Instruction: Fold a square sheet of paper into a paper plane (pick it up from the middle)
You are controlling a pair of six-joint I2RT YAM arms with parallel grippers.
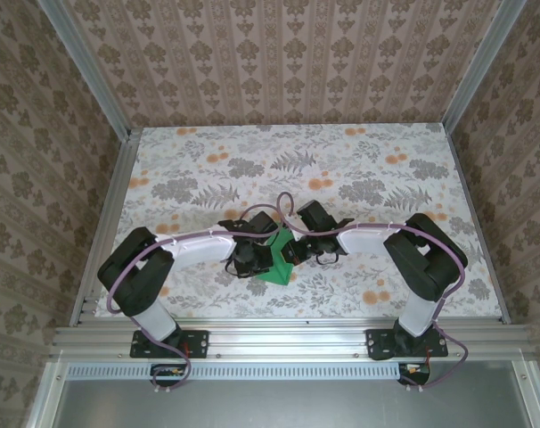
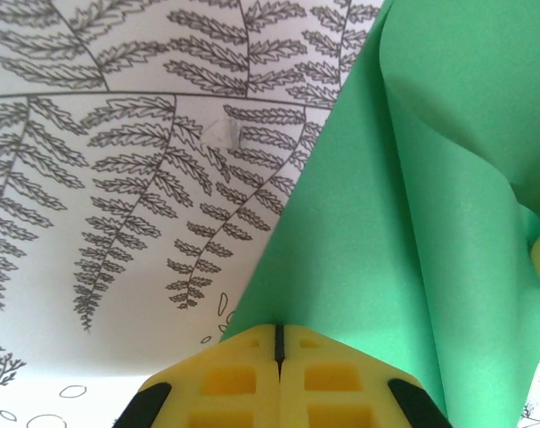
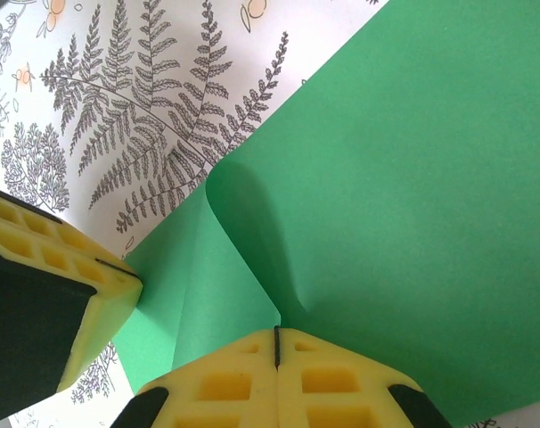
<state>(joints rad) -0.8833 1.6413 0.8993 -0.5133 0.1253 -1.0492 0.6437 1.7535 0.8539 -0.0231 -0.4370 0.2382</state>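
The square sheet of paper [image 1: 277, 266] is bright green and lies partly raised on the flowered table, between the two arms near the front middle. In the left wrist view the paper [image 2: 386, 223] curls upward, and my left gripper [image 2: 279, 332] is shut with its yellow jaws together on the sheet's near edge. In the right wrist view a curved fold of the paper [image 3: 413, 178] runs down into my right gripper [image 3: 277, 332], which is shut on it. One of the left gripper's yellow fingers [image 3: 65, 259] touches the sheet's left edge there. No finished paper plane shape is visible.
The table cover [image 1: 359, 169] has a grey fern and orange flower print. Aluminium rails [image 1: 279, 337] run along the front and sides, with patterned walls behind them. A small clear scrap [image 2: 221, 134] lies on the cover beyond the paper.
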